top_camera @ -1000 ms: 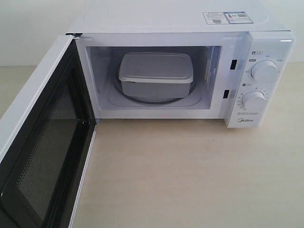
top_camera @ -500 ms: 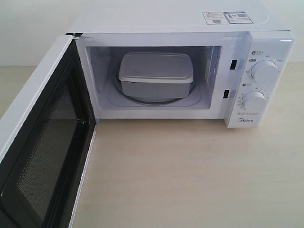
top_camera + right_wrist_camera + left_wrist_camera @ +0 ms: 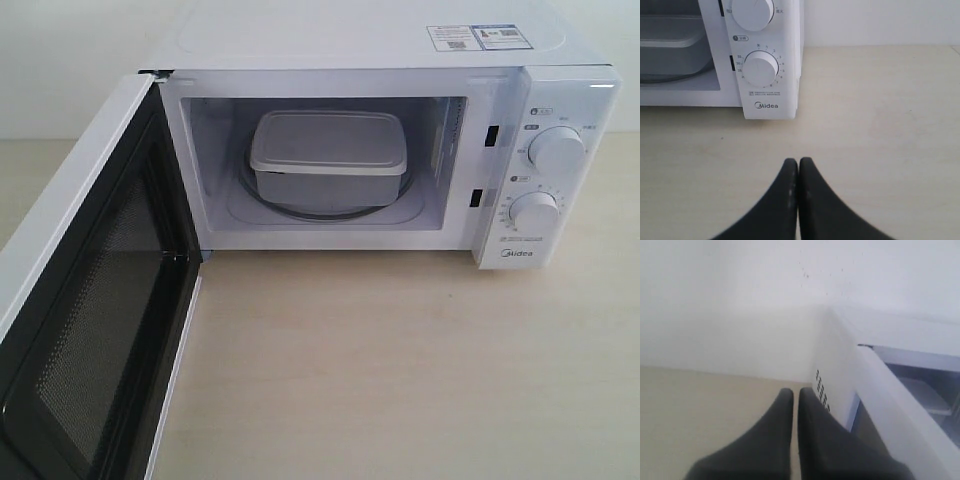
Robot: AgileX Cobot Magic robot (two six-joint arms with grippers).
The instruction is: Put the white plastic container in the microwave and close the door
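Only my left hand has moved in the last second. The microwave (image 3: pixel 400 40) stands on the tabletop (image 3: pixel 400 370) with the door (image 3: pixel 90 300) wide open, its lower edge cut off and its handle unseen. The white plastic container (image 3: pixel 328 145) sits inside, so only closing remains. My left hand (image 3: pixel 795 395) and right hand (image 3: pixel 798 165) are both closed, empty.

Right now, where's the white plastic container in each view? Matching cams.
Exterior: white plastic container sits inside the microwave, centre of the cavity, door open.
Left wrist: partly in view at the right edge, inside the cavity behind the microwave's door edge.
Right wrist: inside the cavity beside the lower dial, cut by the frame edge.
Shared landmark: that dial above the Midea logo, exterior and right wrist.
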